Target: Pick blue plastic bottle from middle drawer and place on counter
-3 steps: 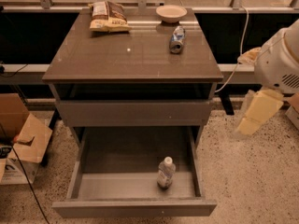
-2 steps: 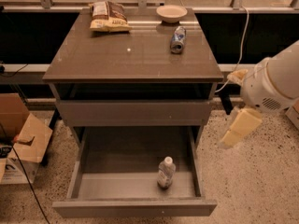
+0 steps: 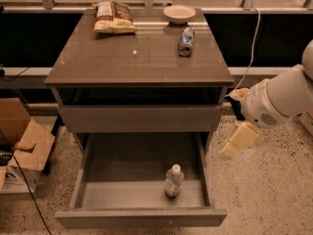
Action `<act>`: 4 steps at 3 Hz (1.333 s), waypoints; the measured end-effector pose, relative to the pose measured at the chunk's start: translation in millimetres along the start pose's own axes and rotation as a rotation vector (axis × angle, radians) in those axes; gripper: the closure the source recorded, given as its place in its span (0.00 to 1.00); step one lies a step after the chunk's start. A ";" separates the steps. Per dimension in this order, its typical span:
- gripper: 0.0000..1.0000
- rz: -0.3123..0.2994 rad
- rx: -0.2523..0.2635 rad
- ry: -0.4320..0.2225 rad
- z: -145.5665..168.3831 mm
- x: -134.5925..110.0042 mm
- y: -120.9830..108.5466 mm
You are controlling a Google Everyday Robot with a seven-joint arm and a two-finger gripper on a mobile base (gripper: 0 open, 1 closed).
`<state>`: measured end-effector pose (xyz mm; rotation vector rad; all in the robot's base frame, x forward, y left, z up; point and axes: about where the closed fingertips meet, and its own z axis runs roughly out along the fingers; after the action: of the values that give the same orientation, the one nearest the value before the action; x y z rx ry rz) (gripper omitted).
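Speckled floor (image 3: 274,190) all around a grey cabinet, just the one camera view. The box (image 3: 24,146) on the left is cut off by the frame edge, and the far end of the open drawer (image 3: 142,217) sits in shadow under the shut front above it. The bottle (image 3: 173,181) stands upright in the drawer, near its front and right of middle; label's unreadable. On the counter (image 3: 142,58), at the far end: a chip bag (image 3: 113,17), a bowl (image 3: 179,13) and a can (image 3: 186,35) on its side. The white arm (image 3: 279,99) comes in from the right, its upper part cut off. The gripper (image 3: 238,140) hangs angled down-left just beside the cabinet's right side, apart from the bottle. It's open.
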<state>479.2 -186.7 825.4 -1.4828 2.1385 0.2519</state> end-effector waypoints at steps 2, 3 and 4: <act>0.00 0.100 -0.032 0.000 52.9 6.7 8.1; 0.00 0.127 -0.046 -0.020 89.6 15.5 15.2; 0.00 0.166 -0.069 -0.059 143.5 26.4 29.7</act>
<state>489.6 -134.8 686.2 -1.3185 2.2274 0.4282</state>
